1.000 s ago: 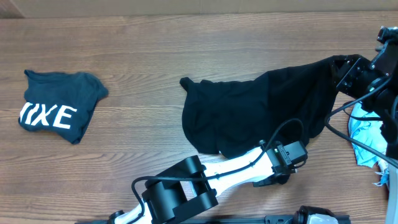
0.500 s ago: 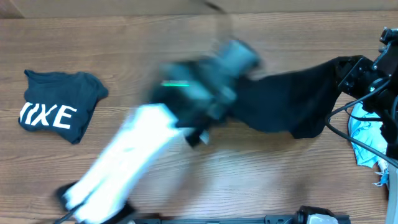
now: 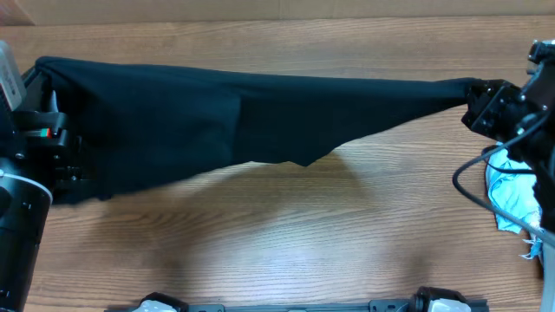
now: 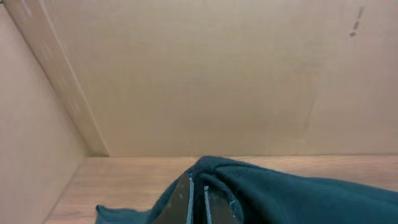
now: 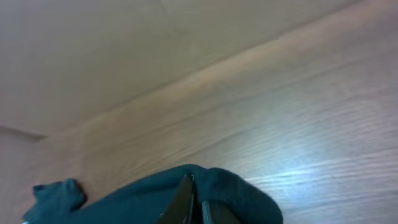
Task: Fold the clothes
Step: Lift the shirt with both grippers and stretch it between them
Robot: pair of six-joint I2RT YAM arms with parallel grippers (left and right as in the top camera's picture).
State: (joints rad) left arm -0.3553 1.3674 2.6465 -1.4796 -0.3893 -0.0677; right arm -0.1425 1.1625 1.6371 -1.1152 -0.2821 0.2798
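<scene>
1. Overhead view: the black shirt is stretched in a long band across the upper half of the frame, from the far left edge to the right edge. It appears lifted off the table, with its lower hem sagging at centre-left.
2. Each end seems held by only a small pinch of fabric. If the arms pull farther apart, the cloth could slip from one pincer and the shirt would drop in a heap.
3. The spread looks uneven: the left part hangs wide, while the right end is drawn into a narrow rope. Laid down like this, it would likely land twisted or bunched.
4. At the right edge, the light blue pieces lie just below the right arm, so a low sweep there could drag them along.
5. In its wrist view, the left gripper has its fingers together, clamped on a fold of the shirt. Its arm stands at the far left, wrist pointing roughly level toward the back wall.
6. Also pinched together on a bunch of the shirt, the right gripper reaches in from the right edge, its wrist tilted over the wood.
</scene>
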